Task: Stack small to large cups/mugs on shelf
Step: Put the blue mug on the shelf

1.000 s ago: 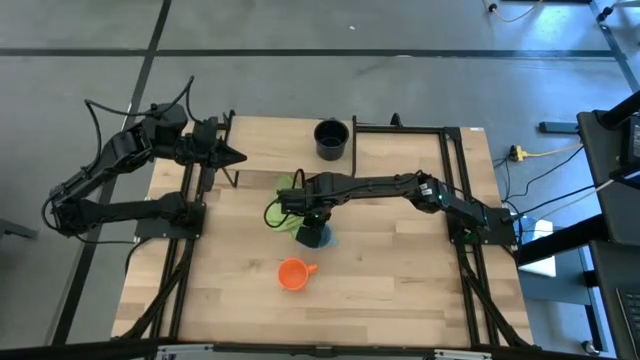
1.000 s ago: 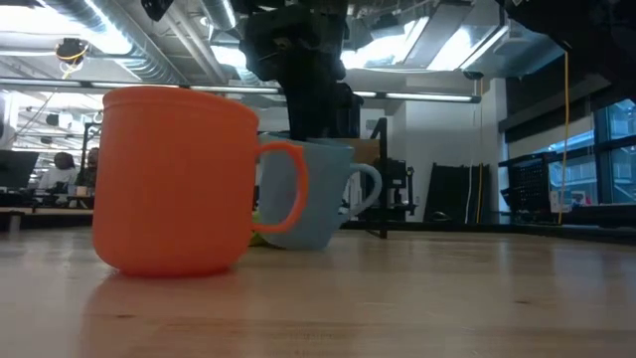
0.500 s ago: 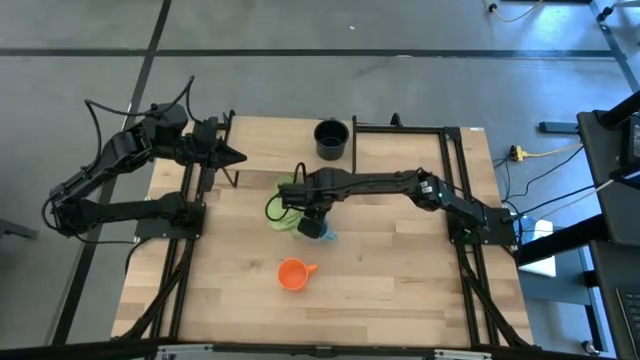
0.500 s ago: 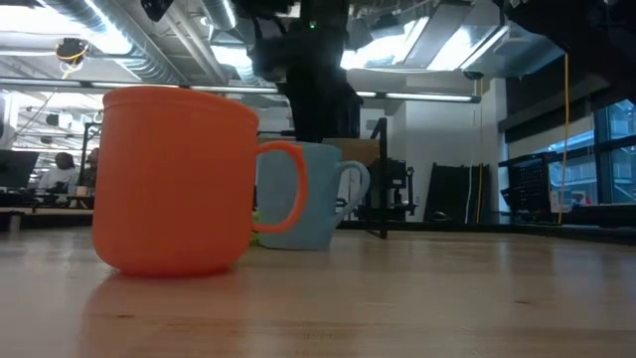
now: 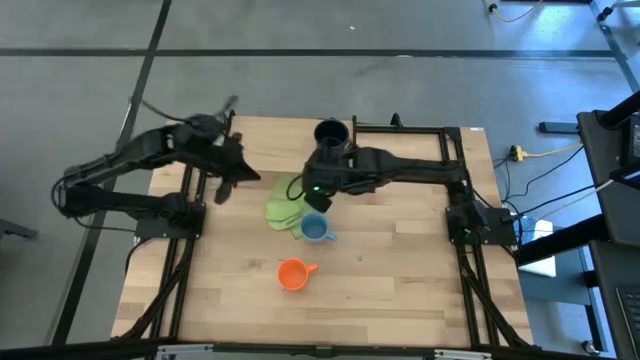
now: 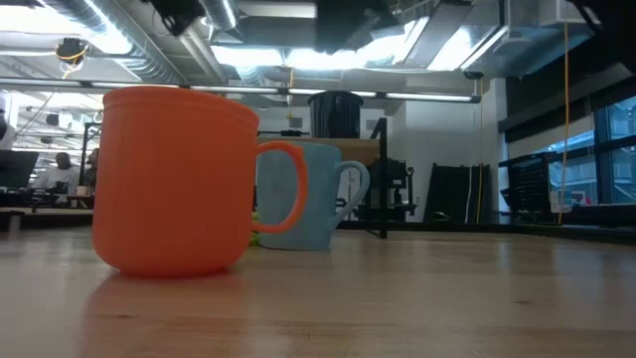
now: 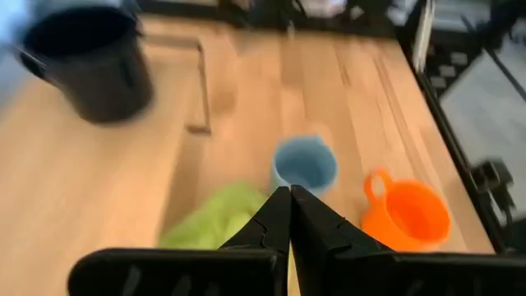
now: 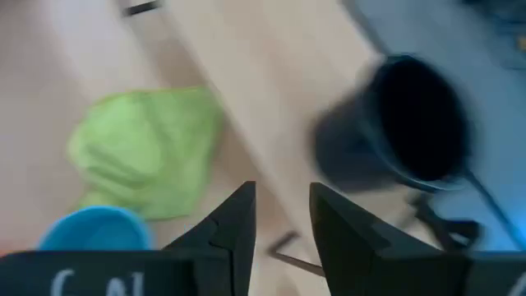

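Note:
The dark navy mug (image 5: 331, 136) stands upright on the shelf (image 5: 277, 146), at its right end by the table's far edge. On the tabletop, the light blue mug (image 5: 314, 228) rests on its base beside a green cloth (image 5: 284, 204). The orange mug (image 5: 292, 274) stands nearer the front. My right gripper (image 8: 279, 210) hangs open in the air above the cloth and the blue mug, with nothing between its fingers. My left gripper (image 7: 289, 201) is shut and empty, near the shelf's left end, pointing down at a slant toward the mugs.
The shelf's thin black legs (image 7: 200, 90) stand on the tabletop near the cloth. Bare wood lies to the left, right and front of the orange mug (image 6: 179, 179). In the low view the light blue mug (image 6: 310, 195) stands just behind the orange one.
My right gripper has left the light blue mug standing on the table, risen and drawn back toward the far edge, tipping as it went. My left gripper has swung toward the table's middle and sunk a little.

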`<move>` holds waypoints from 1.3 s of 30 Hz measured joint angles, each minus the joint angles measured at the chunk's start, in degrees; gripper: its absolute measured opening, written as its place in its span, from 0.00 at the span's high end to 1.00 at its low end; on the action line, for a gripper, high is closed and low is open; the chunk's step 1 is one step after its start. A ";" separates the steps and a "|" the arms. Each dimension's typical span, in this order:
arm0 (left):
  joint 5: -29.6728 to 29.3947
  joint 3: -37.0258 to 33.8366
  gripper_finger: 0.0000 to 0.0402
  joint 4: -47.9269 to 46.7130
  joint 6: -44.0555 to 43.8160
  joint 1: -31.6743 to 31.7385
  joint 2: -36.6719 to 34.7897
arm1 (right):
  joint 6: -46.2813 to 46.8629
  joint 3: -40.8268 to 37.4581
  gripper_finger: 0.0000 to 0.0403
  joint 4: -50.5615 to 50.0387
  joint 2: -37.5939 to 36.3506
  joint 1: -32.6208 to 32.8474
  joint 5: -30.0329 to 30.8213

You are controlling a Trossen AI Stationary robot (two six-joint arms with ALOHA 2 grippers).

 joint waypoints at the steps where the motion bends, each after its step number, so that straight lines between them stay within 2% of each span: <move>1: 0.11 -0.86 0.99 0.35 -0.07 -0.87 0.97 | 1.12 -0.04 0.71 -1.58 -0.99 0.23 1.70; 6: 0.10 -7.26 1.00 6.45 -2.75 -5.01 5.11 | 9.30 -0.01 0.71 -9.02 -5.75 1.62 7.86; 10: -0.08 -11.48 0.99 14.77 -7.11 -6.34 8.74 | 13.33 -0.20 0.71 -8.86 -9.15 2.55 9.38; 15: -0.69 -12.21 0.95 24.18 -16.31 -6.37 14.11 | 15.61 -0.20 0.71 -8.97 -11.14 3.18 9.52; 20: -2.14 -12.16 0.90 24.79 -23.09 -6.57 17.40 | 15.39 -0.20 0.71 -8.97 -11.50 4.30 10.59; 24: -4.94 -12.16 0.89 25.18 -22.77 -8.88 18.43 | 15.74 -0.20 0.71 -8.99 -11.48 4.28 10.33; 27: -5.37 -12.16 0.90 29.98 -19.58 -11.93 18.38 | 15.82 -0.22 0.71 -8.99 -11.48 4.24 10.12; 29: -5.38 -12.16 0.90 32.93 -20.97 -14.06 18.37 | 16.29 -0.22 0.71 -9.01 -11.48 4.28 8.41; 36: -5.52 -12.18 0.90 31.98 -20.49 -16.68 24.27 | 20.56 -0.44 0.71 -8.96 -11.18 4.81 5.64; 39: -5.84 -12.16 0.90 31.58 -19.87 -17.03 25.37 | 25.07 -4.01 0.71 -8.87 -11.30 5.78 2.18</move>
